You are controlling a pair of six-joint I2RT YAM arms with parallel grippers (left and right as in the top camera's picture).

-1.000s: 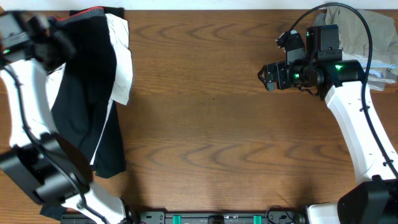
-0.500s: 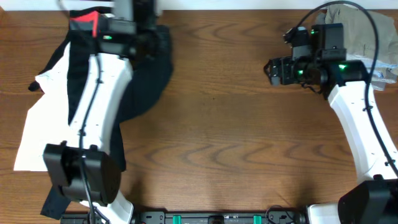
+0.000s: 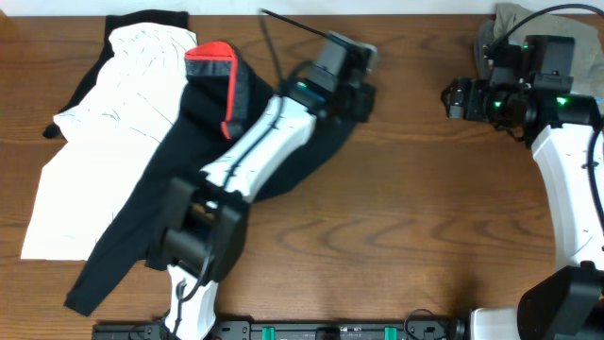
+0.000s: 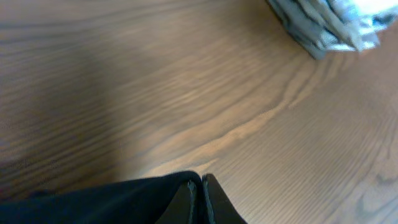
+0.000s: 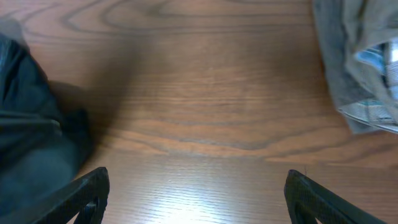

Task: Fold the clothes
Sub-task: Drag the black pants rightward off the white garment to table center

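The pants (image 3: 142, 217) lay slantwise from the table's (image 3: 396, 208) near left, partly over a white garment (image 3: 104, 123), up to the left gripper (image 4: 201, 196), which was clamped on their black cloth. At the far right, the right gripper (image 3: 451, 99) hung with jaws wide apart and empty, near a khaki garment (image 3: 500, 24).

Black pants (image 3: 142, 222), waistband (image 3: 209, 55) grey with a red-orange edge, white garment (image 3: 104, 123) faintly lined, brown wood-grain table (image 3: 406, 217), khaki-beige garment (image 3: 508, 17), right arm (image 3: 568, 179) white with green lights
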